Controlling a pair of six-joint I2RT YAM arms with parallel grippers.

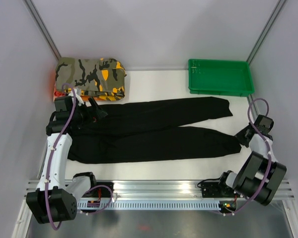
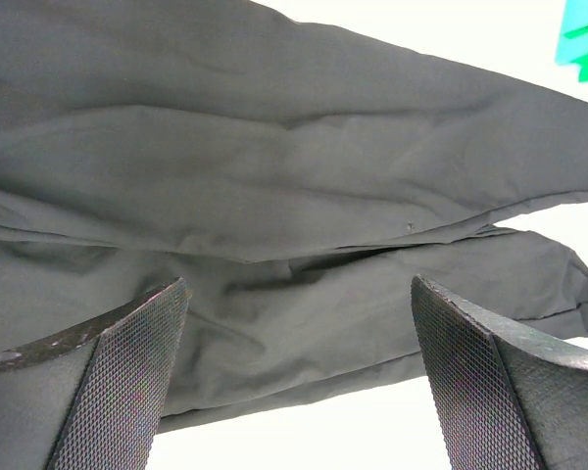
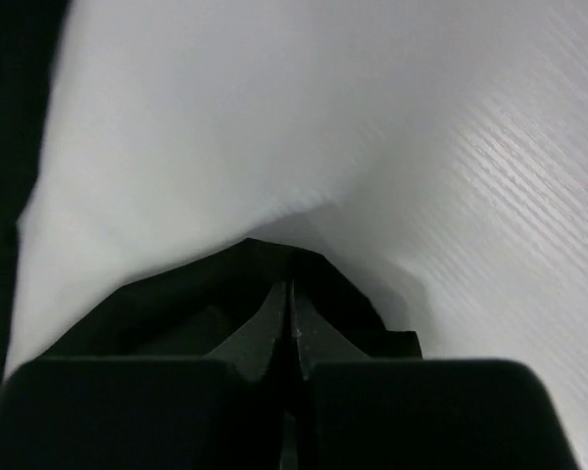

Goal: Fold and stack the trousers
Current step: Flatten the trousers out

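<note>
Soft, limp black trousers (image 1: 154,131) lie flat and are best taken at cuffs and waistband. Left gripper (image 2: 294,294) jaws spread above; right gripper (image 3: 292,289) pressed together, apparently pinching a cuff.

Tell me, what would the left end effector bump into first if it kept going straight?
Probably the black trousers. The left end effector is open, and dark cloth fills the view straight ahead of it. How near, I can't tell.
</note>
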